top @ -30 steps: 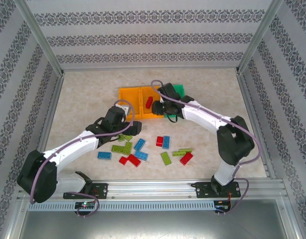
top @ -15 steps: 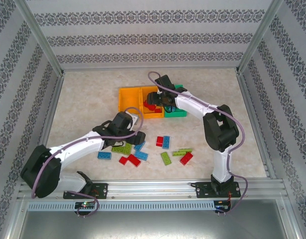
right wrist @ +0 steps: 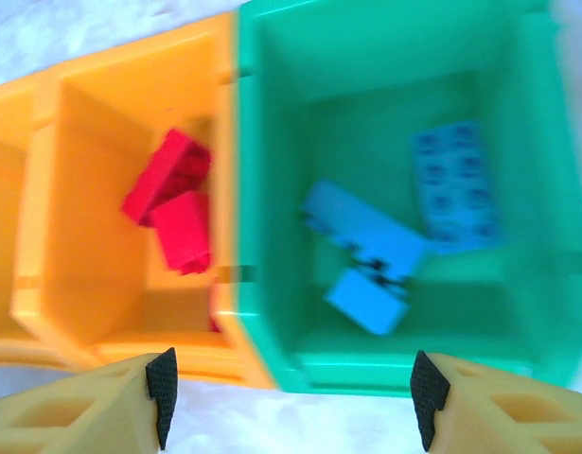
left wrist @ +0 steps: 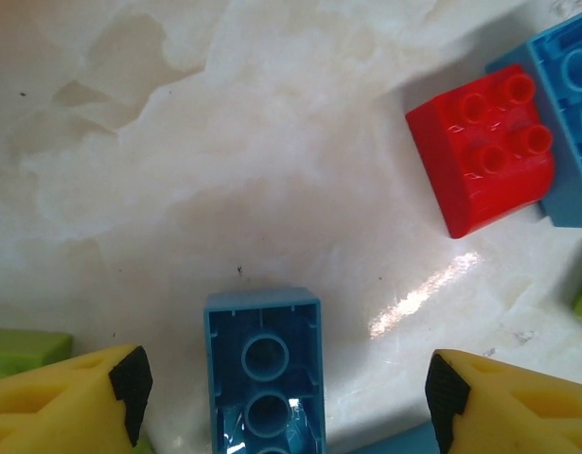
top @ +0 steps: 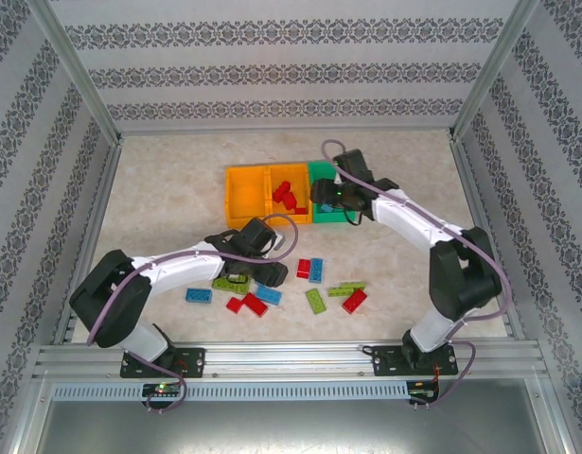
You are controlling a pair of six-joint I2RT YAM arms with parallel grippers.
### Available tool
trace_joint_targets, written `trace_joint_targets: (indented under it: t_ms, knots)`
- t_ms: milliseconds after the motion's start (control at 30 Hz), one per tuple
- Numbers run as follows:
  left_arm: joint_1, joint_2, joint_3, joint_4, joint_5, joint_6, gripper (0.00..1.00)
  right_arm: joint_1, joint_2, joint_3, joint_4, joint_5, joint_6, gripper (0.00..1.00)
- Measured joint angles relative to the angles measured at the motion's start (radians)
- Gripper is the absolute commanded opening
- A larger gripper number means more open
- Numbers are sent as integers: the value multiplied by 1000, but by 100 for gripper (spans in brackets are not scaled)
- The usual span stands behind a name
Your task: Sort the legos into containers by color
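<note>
Blue, hollow side up, one brick lies on the pale marbled table between the yellow fingers of the left gripper. The jaws stand spread on either side of it and touch nothing. The brick sits nearer the left finger than the right, so the pick would go best with a small sideways shift to centre it, then a straight descent and a squeeze across its two long walls. An off-centre close would likely shove or twist it instead. A lime brick just beside the left finger could be caught in the closing, and a red brick lies safely apart, touching another blue one. Around them the remaining loose legos are scattered in front of the arm bases, so much of the sorting appears to be ahead. Farther back stand the containers, joined in a row. The right gripper hovers there with its jaws apart and nothing between them, above the left side of the green bin. That bin holds blue bricks, and the orange bin beside it holds red bricks, so the brick in hand belongs in the green one. It should be lifted well above the rim before release, with the right arm drawn aside.
</note>
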Motion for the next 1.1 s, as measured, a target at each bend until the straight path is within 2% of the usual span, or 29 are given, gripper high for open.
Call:
trace_joint_targets:
  t_ms: [133,400,533,800,967,1100]
  knots:
    - [0,58,30,-27,0,3,72,-28,-77,-90,-13,16,-16,73]
    - [0,143,90,-55,-16,20,41,-31,-201,-253,-33,31,-29,74]
    - [0,155,114,-65,-22,24,30,-49,-263,-320,-50,34,-29,74]
    - [0,158,224,-105,-37,24,26,-60,-412,-434,-78,61,-20,75]
    - [0,200,437,-116,-41,32,27,-80,-530,-523,-97,76,6,75]
    - [6,320,661,-111,-30,51,26,-87,-595,-581,-106,69,30,75]
